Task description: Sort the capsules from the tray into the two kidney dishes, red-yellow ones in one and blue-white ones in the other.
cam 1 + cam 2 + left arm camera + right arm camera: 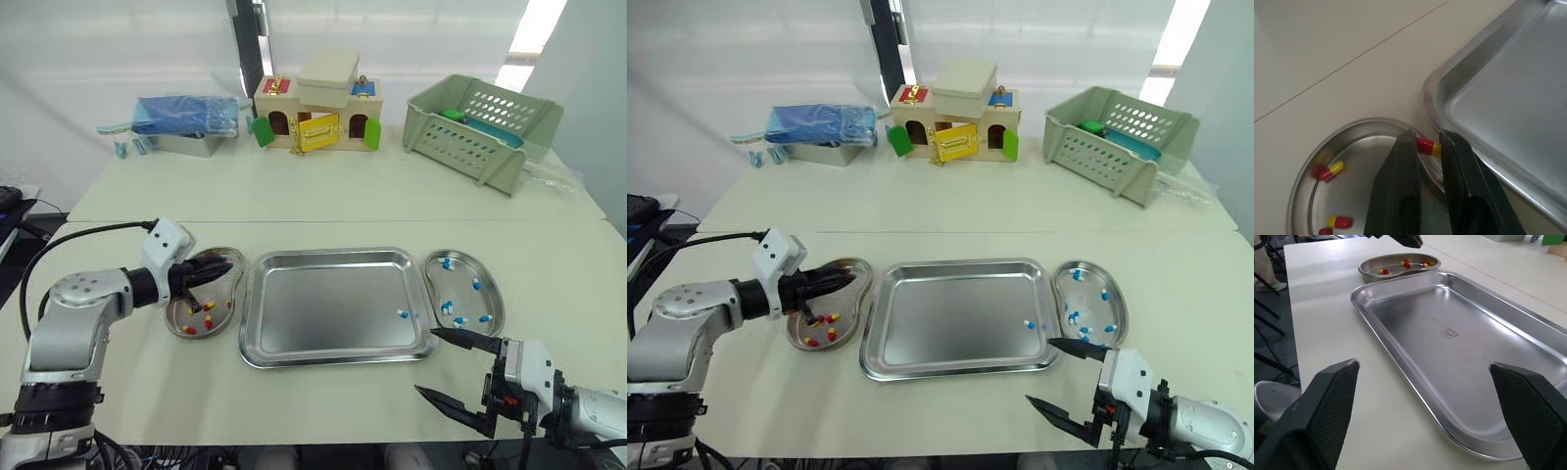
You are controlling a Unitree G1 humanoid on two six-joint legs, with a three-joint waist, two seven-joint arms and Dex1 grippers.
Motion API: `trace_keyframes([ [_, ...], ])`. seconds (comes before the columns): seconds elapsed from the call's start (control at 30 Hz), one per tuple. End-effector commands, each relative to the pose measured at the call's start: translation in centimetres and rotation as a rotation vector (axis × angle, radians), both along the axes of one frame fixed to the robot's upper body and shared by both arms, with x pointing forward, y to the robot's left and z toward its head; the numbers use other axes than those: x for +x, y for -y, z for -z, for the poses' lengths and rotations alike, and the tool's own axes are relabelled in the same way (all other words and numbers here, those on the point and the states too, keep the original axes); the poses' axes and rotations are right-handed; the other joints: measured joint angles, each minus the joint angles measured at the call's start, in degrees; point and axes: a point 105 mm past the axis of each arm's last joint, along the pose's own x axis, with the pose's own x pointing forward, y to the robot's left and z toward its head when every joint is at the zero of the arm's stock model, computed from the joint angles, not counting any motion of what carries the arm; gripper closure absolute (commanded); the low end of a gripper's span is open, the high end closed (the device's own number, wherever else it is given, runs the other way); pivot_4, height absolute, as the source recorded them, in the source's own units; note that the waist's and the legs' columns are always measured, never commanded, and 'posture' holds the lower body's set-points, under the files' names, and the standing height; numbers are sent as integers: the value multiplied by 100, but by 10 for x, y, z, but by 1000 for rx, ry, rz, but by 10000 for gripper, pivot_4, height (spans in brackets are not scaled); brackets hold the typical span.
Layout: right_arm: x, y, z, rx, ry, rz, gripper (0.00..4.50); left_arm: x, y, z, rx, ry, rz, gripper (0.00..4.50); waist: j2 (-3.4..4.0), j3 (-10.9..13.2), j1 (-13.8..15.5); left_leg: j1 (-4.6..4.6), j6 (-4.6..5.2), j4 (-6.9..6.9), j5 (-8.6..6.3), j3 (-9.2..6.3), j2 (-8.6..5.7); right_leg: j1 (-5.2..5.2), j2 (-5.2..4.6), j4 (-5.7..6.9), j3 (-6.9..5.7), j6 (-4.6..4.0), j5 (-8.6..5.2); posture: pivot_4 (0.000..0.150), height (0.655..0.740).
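The steel tray [333,304] lies mid-table with one blue-white capsule [403,313] near its right wall. A kidney dish [221,315] on its left holds several red-yellow capsules [199,315]. My left gripper [227,266] hovers over this dish, shut on a red-yellow capsule [1428,146] at its fingertips. The other kidney dish [498,296], to the right of the tray, contains several blue-white capsules [447,306]. My right gripper [431,362] is wide open at the tray's front right corner, holding nothing.
At the back of the table stand a metal box with a blue cover [188,124], a toy house [315,110] and a green basket [482,127]. A seam crosses the table behind the tray.
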Motion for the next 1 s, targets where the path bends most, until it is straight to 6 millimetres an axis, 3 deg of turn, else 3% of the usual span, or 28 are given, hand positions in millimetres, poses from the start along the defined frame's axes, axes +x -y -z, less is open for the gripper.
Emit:
trace_keyframes([
  [0.03,-2,-2,-3,7,6,-35,0,-3,-10,-13,24,47,-43,41843,0,0,7,0,0,0,0,1,0,0,0,0,0,0,0,1500,7400],
  [0.3,-1,-3,-2,10,10,-34,0,-3,-17,-2,50,4,-73,41843,0,0,1,1,0,-1,0,3,0,-2,1,1,1,0,0,1500,7400],
  [0.43,-1,-2,1,5,8,-21,0,-2,-21,4,56,-44,-96,29015,0,0,0,1,0,-1,0,3,0,-2,1,1,1,0,0,1500,7400],
  [0.73,3,7,1,7,-4,15,0,1,-19,-2,34,-8,-83,274,0,0,0,1,0,-1,0,4,0,-3,1,1,2,0,0,1500,7400],
  [0.87,9,27,-5,-33,-32,73,0,-2,-25,-19,-8,90,-68,274,0,0,1,1,0,-1,0,4,1,-4,1,1,3,0,0,1500,7400],
  [1.0,23,60,-18,-93,-98,186,0,-20,-52,-29,-24,140,-134,274,0,-1,-19,3,1,-6,-1,8,2,-5,1,0,7,0,0,1500,7400],
])
